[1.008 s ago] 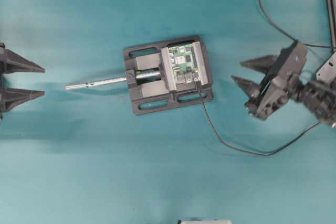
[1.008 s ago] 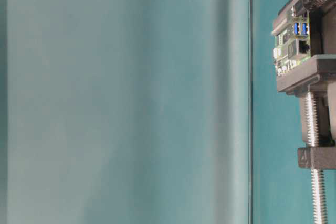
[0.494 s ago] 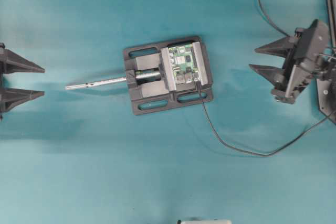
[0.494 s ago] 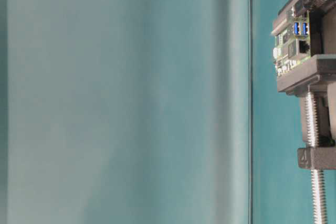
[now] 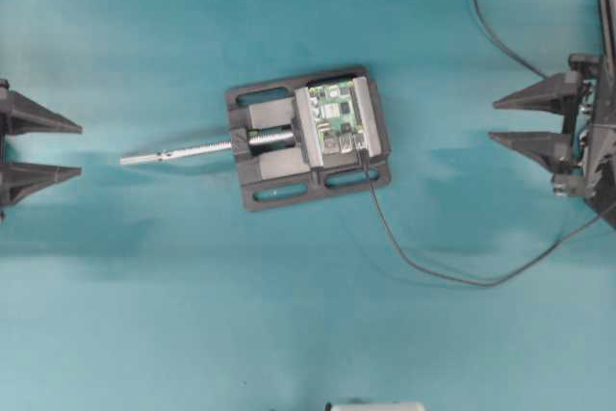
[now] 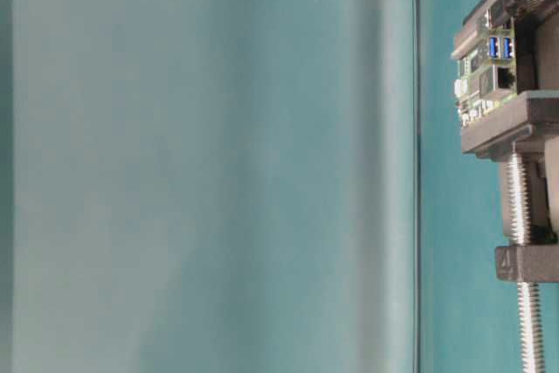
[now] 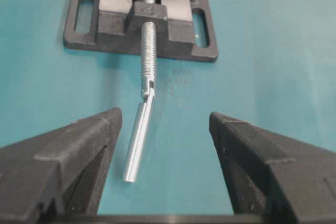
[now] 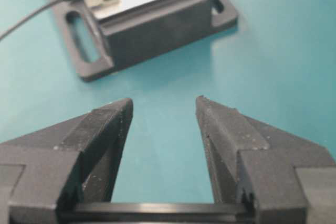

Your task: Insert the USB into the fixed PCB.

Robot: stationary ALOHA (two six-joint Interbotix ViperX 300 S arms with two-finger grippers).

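While both tools (image 5: 79, 149) (image 5: 494, 120) gape empty, the USB (image 5: 363, 155) seemingly sits in the fixed PCB (image 5: 337, 120).

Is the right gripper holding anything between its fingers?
No, the right gripper has its fingers spread apart with only bare teal table between them.

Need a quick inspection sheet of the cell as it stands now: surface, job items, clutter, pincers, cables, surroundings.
Surface: teal table, bare around the vise.
Job's things: fixed PCB clamped in black vise; USB sits at the board's edge, looks plugged in, seating not confirmable.
Clutter: small white object at the bottom edge, cut off.
Pincers: left pincer open, empty, facing the vise screw rod; right pincer open, empty, at the right edge.
Cables: USB cable loops loose on the table toward the right arm.
Surroundings: nothing seen.
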